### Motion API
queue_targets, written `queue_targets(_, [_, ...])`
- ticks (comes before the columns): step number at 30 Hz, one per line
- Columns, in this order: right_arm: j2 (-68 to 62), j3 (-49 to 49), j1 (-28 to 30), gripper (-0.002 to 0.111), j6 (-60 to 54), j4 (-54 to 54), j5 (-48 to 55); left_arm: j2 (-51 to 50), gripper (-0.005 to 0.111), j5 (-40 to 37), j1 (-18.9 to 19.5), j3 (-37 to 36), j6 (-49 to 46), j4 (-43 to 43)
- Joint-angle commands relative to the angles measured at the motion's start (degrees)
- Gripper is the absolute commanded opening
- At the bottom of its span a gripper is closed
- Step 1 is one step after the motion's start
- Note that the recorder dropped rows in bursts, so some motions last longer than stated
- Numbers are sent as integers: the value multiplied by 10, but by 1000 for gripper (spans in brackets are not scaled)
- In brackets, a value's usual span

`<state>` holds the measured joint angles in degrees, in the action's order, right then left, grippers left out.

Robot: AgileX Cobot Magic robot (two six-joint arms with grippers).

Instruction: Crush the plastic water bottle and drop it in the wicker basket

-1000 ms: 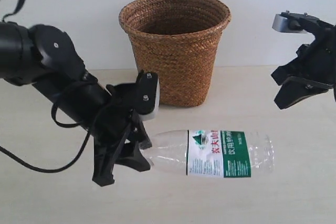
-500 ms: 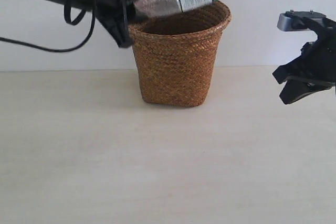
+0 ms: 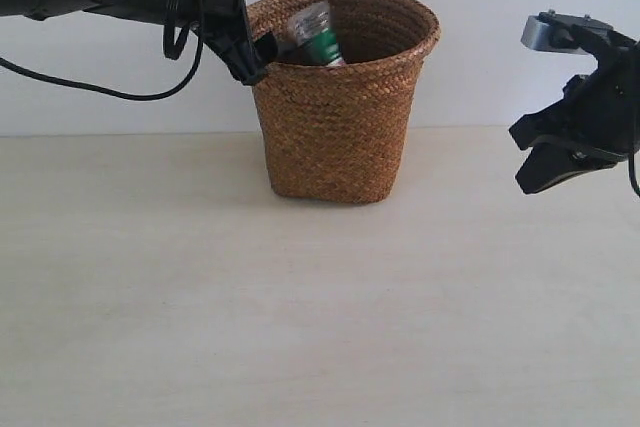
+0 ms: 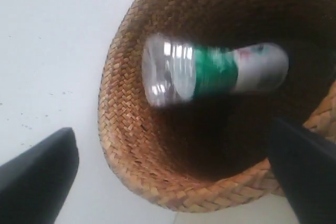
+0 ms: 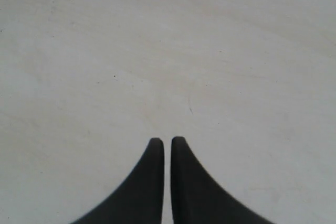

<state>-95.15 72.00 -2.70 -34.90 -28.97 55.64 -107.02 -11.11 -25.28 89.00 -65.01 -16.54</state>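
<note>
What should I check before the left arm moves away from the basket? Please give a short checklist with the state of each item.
1. Bottle inside basket: ok.
2. Bottle at rest: cannot tell; it looks blurred in the left wrist view.
3. Bottle crushed: cannot tell.
4. Left gripper open and empty: ok.
5. Left gripper clear of the basket rim: cannot tell; a finger overlaps it in the exterior view.
6. Right gripper shut, over the table, apart from the basket: ok.
</note>
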Motion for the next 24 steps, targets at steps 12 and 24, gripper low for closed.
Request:
queue_targets(12, [7,15,4,0,53,62,25,69,4,-398,1,4,97,73])
queue_targets(24, [62,46,4,0,202,228,121,155,4,-586,1,-21,377,227])
